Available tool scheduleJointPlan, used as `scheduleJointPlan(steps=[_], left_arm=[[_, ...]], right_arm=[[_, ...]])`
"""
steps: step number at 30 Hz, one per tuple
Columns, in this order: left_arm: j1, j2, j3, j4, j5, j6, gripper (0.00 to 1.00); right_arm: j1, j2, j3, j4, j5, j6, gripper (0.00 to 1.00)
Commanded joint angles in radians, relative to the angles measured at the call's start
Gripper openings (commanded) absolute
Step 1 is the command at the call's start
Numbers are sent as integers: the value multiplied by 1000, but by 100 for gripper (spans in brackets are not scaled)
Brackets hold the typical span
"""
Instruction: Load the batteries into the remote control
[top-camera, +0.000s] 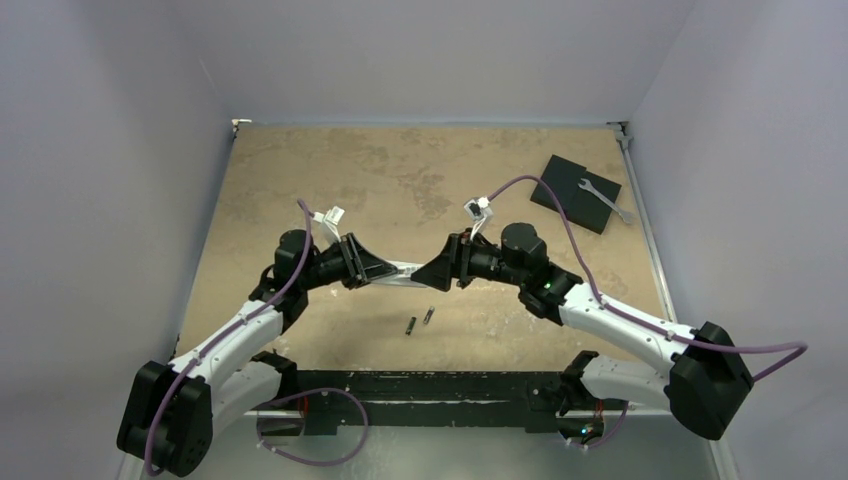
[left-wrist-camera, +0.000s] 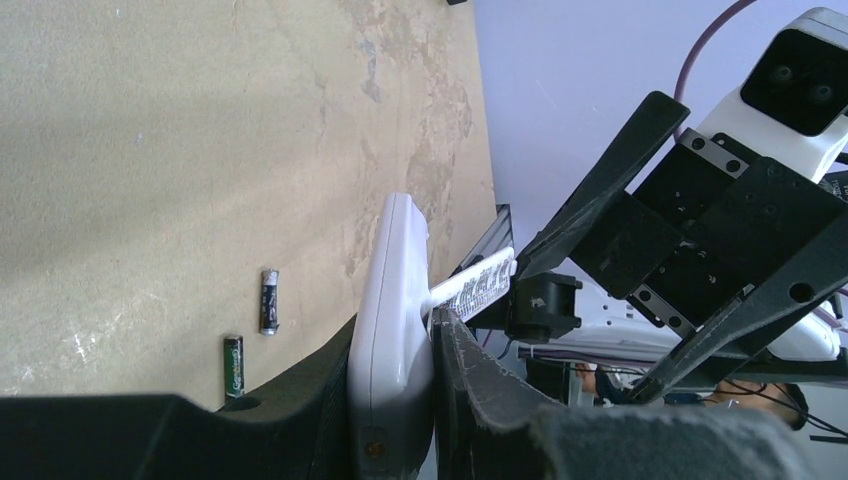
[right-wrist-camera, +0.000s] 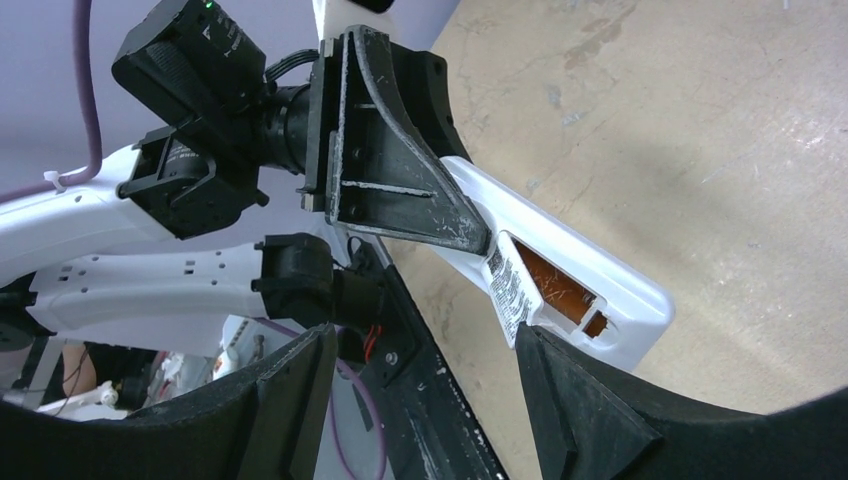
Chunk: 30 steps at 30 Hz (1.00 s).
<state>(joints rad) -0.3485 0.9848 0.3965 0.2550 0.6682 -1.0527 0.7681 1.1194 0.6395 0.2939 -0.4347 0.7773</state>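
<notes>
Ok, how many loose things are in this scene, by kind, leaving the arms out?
batteries: 2
remote control: 1
black square pad: 1
silver wrench: 1
Total: 5

white arms (top-camera: 225, 350), black joints (top-camera: 710, 385), purple cables (top-camera: 770, 348)

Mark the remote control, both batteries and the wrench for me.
remote control (left-wrist-camera: 392, 300): left wrist view, middle of its white side edge.
black battery (left-wrist-camera: 269, 300): left wrist view, middle of its body.
green battery (left-wrist-camera: 233, 366): left wrist view, middle of its label.
wrench (top-camera: 604, 200): top external view, middle of its shaft.
</notes>
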Motion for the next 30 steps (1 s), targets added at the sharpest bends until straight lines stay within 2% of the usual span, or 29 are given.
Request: scheduleJointPlan(steps=[1, 30], left_arm=[[-17, 0, 40, 50, 19, 11, 0], [-17, 42, 62, -52, -44, 80, 0]], right_arm=[[20, 16, 1, 50, -23, 5, 74], [18, 83, -48, 77, 30, -7, 74]])
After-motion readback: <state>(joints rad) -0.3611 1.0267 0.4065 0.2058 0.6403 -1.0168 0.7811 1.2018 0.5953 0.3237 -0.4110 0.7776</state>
